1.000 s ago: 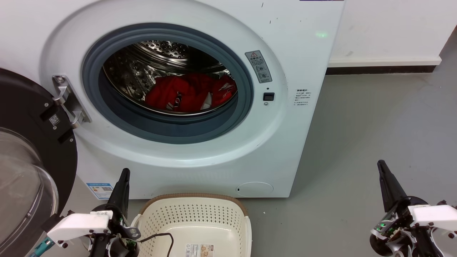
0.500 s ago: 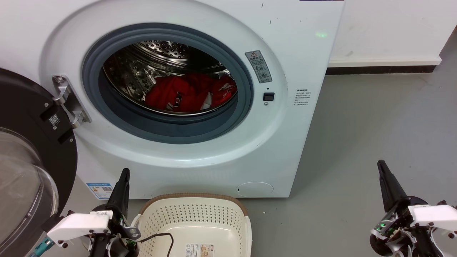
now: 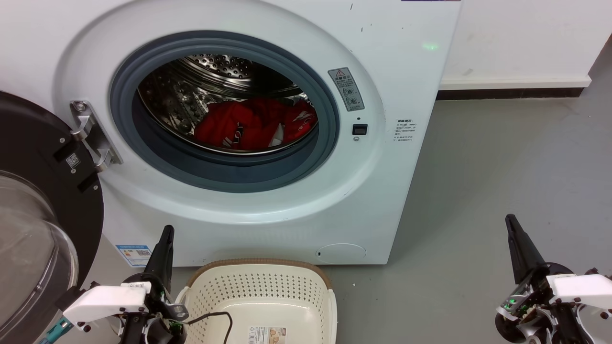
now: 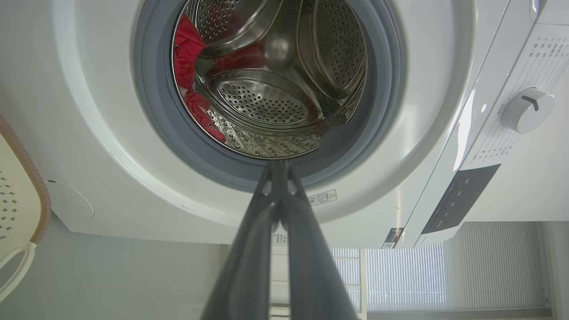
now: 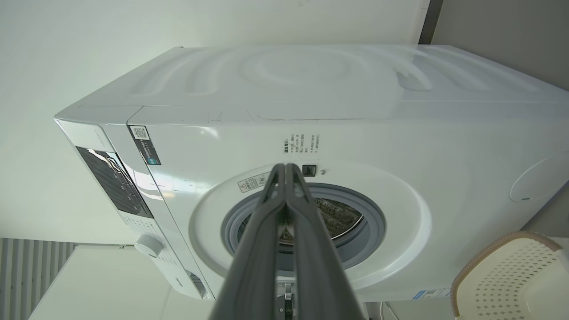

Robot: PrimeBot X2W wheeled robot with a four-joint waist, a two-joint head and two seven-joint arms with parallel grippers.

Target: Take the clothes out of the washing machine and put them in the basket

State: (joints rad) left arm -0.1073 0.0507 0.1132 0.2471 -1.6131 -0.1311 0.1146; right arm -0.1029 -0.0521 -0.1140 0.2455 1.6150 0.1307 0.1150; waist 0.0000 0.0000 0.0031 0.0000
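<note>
Washing machine (image 3: 406,200): white casing, with a grey rubber seal (image 3: 329,119) round the opening.
Drum (image 3: 210,64): shiny steel, dotted all over with small holes.
Clothes (image 3: 248,122): bright red — with bits of white trim and lettering.
Basket (image 3: 258,286): cream-white, rows of small perforations, brown woven-look rim.
Door (image 3: 38,143): black frame, clear glass centre.
Floor (image 3: 502,157): plain grey.
Left gripper (image 3: 167,231), right gripper (image 3: 509,220): dark fingers — white housings.

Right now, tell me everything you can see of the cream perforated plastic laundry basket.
The cream perforated plastic laundry basket is rounded-rectangular, with a brown woven-look rim and a side handle. It stands upright on the grey floor before the white front-loading washing machine, below its porthole. The part in view is empty but for a paper label on its bottom. The picture's edge cuts off its near part.
</note>
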